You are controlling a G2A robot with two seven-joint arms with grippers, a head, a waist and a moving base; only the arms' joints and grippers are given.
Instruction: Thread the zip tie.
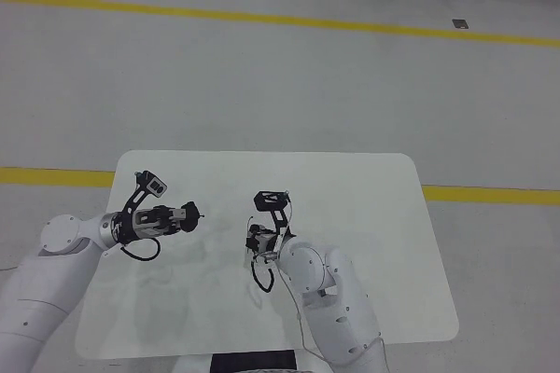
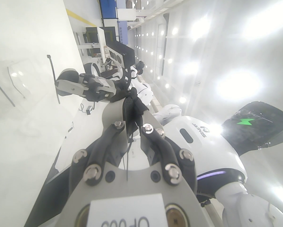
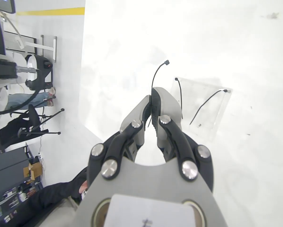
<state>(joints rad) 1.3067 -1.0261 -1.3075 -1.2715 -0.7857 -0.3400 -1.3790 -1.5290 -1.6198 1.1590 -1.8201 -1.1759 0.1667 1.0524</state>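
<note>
Right claw (image 3: 151, 105) up close, pinched tight on the tie (image 3: 156, 74). It grips the strap partway along, so the head end curls free above the fingertips and a short tail pokes out below. That puts the tie in the air over the middle of the table (image 1: 373, 205), clear of the surface.

Facing it from nearer the left edge is the left claw (image 2: 132, 102). It is also closed, pads together, and a thin black strand (image 2: 127, 164) runs down between its fingers towards the palm. It looks like a second tie gripped there, though I can't be sure. The two claws point at each other with a clear gap between them.

Flat on the table near them sits a clear tray (image 3: 217, 119) with two spare ties (image 3: 180, 98) lying in it, apart from each other.

The danger, as I read it, is that both ends of the held tie are loose and springy. If the tail bends away as it meets that tiny head slot, it will slide past rather than feed in. The strap could also twist in the pinch and turn the slot off line. With both claws shut and nose to nose, closing the gap carelessly risks a knock that jars the tie out of the grip.
</note>
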